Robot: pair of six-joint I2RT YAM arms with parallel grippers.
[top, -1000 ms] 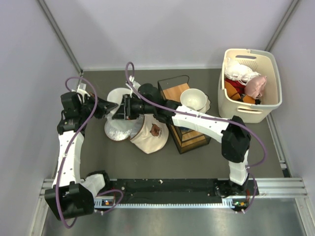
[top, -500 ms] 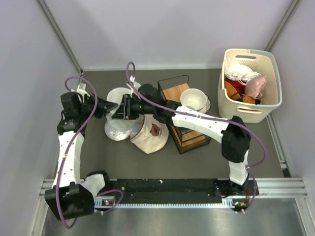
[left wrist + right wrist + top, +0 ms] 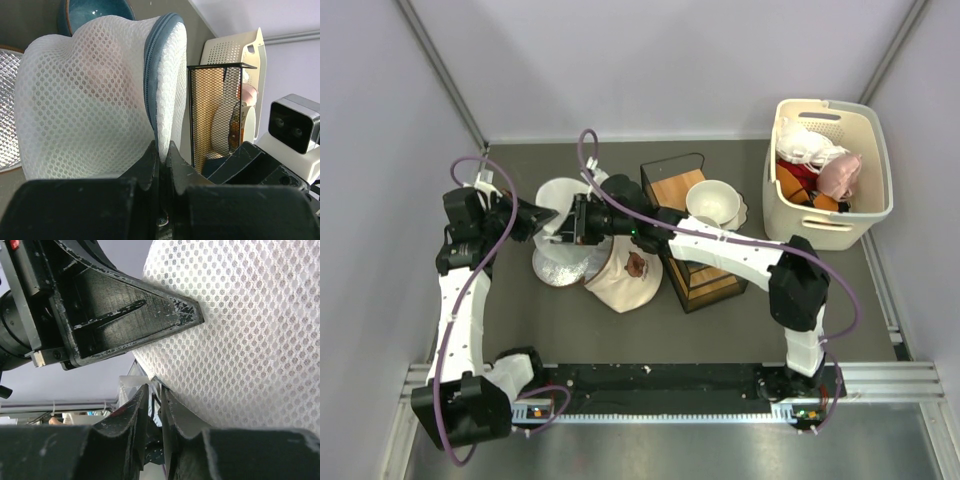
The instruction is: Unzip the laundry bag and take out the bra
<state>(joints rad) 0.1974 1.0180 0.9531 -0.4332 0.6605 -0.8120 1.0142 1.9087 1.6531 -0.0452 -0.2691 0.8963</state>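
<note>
Laundry bag [image 3: 85, 100], left end effector [image 3: 161, 147] clamped on seam, bra [image 3: 102, 80] seen in L wrist, not top, right end effector [image 3: 154, 390] unclear

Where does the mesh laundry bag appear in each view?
Top external: laundry bag left of centre, where the two arms meet.
Left wrist: bag fills left and centre.
Right wrist: bag fills the right side.
Shared landmark: left gripper pinching the bag's edge; it is the black wedge in the right wrist view.

Through the mesh of the laundry bag [image 3: 85, 100], the bra [image 3: 102, 80] is only a faint pink blur. A blue bowl [image 3: 97, 12] at twelve o'clock is cut off. Whether the right gripper [image 3: 155, 392] grips anything is unclear.
</note>
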